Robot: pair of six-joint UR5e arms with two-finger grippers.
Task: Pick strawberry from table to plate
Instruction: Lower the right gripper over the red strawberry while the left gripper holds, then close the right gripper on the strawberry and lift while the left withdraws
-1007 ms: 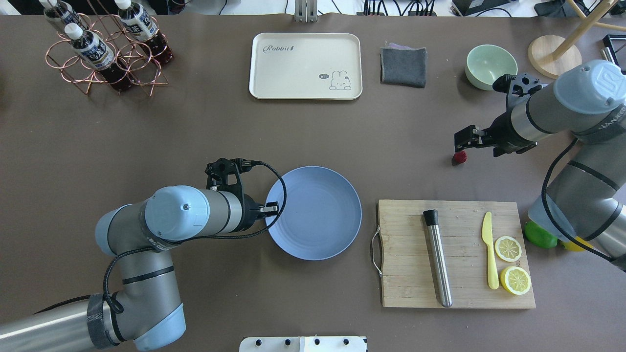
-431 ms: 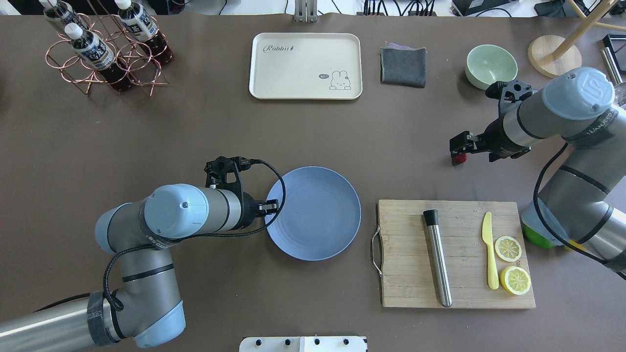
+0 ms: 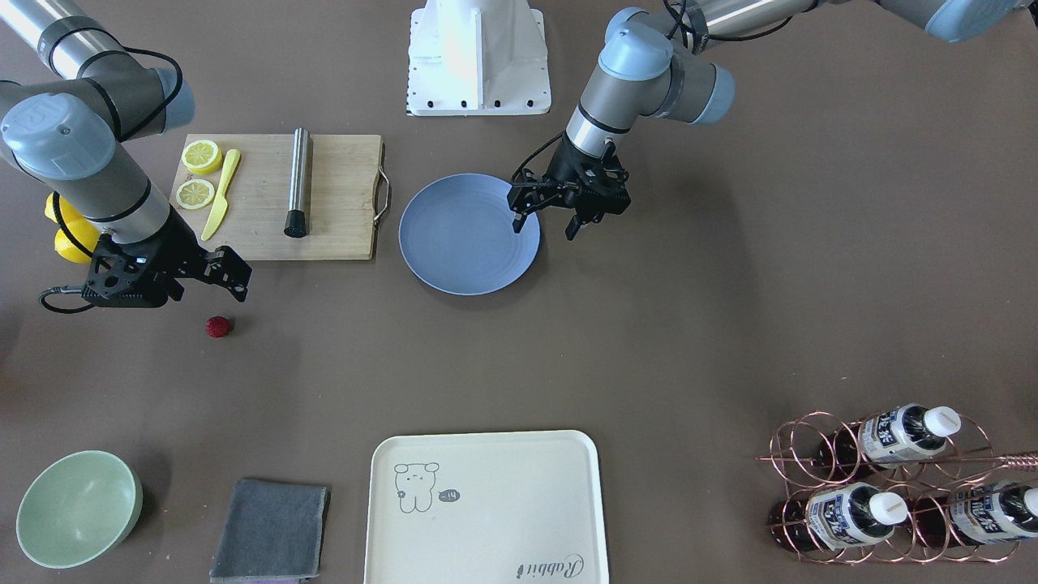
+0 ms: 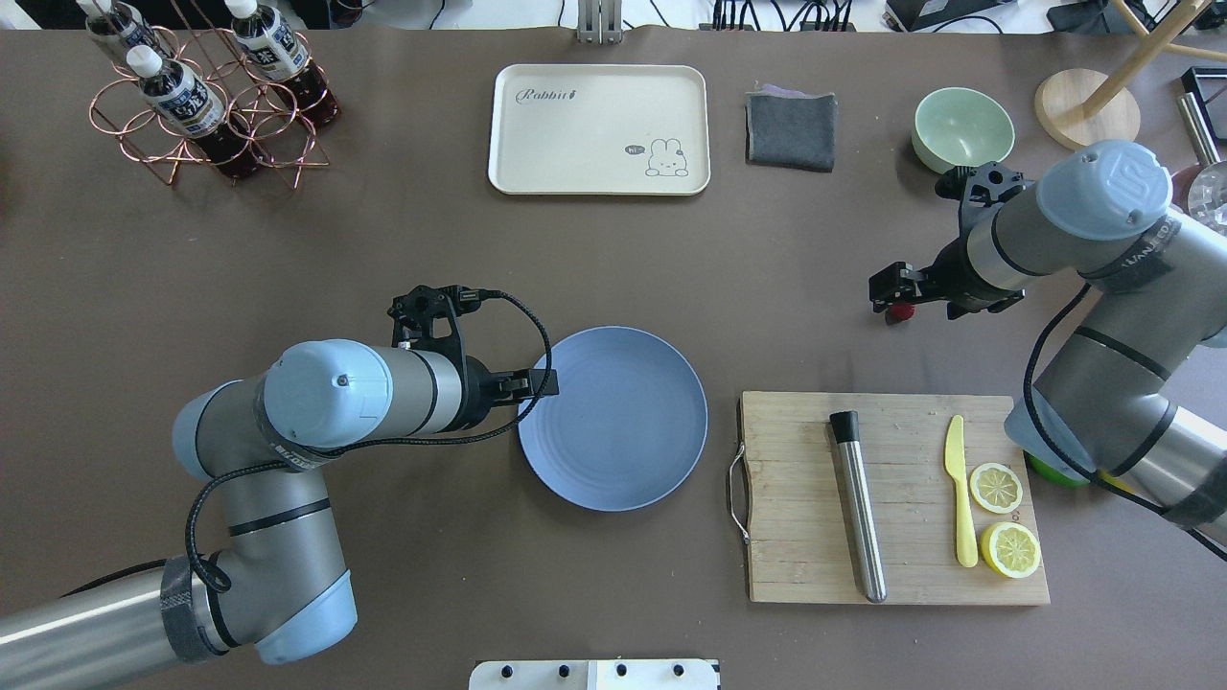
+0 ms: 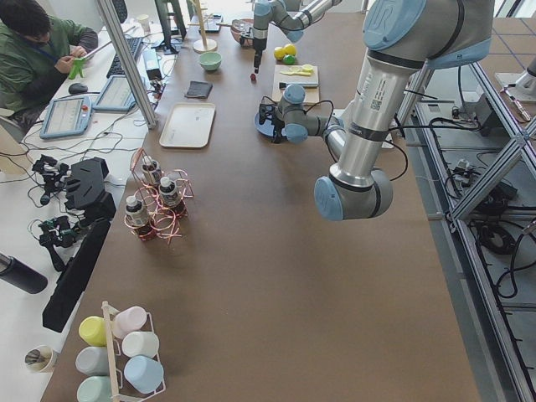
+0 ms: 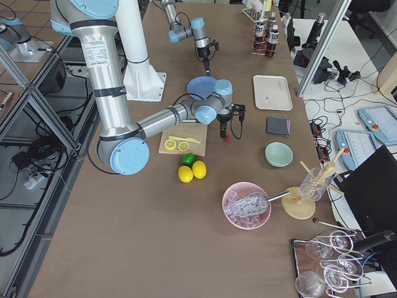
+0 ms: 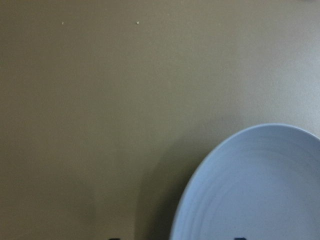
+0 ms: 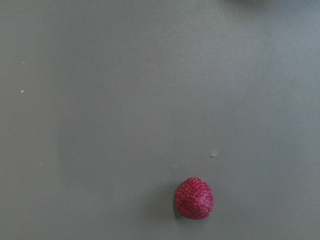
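The strawberry (image 8: pixel 194 198), small and dark red, lies on the brown table (image 4: pixel 767 287), far right of the plate. In the overhead view the strawberry (image 4: pixel 900 310) peeks out from under my right gripper (image 4: pixel 888 290). The front view shows the right gripper (image 3: pixel 208 290) open, hovering just above and beside the strawberry (image 3: pixel 217 326), apart from it. The light blue plate (image 4: pixel 623 431) sits mid-table with nothing on it. My left gripper (image 3: pixel 545 226) is open over the plate's (image 3: pixel 462 239) rim on the robot's left side, holding nothing.
A wooden cutting board (image 4: pixel 796 537) with a steel rod (image 4: pixel 858 508), a yellow knife (image 4: pixel 959 489) and lemon halves (image 4: pixel 997 487) lies right of the plate. A cream tray (image 4: pixel 599 129), grey cloth (image 4: pixel 791 129), green bowl (image 4: pixel 961 127) and bottle rack (image 4: pixel 206 91) line the far edge.
My right gripper has moved left and down over the strawberry, which it now partly covers in the overhead view. The left gripper has shifted slightly along the plate rim.
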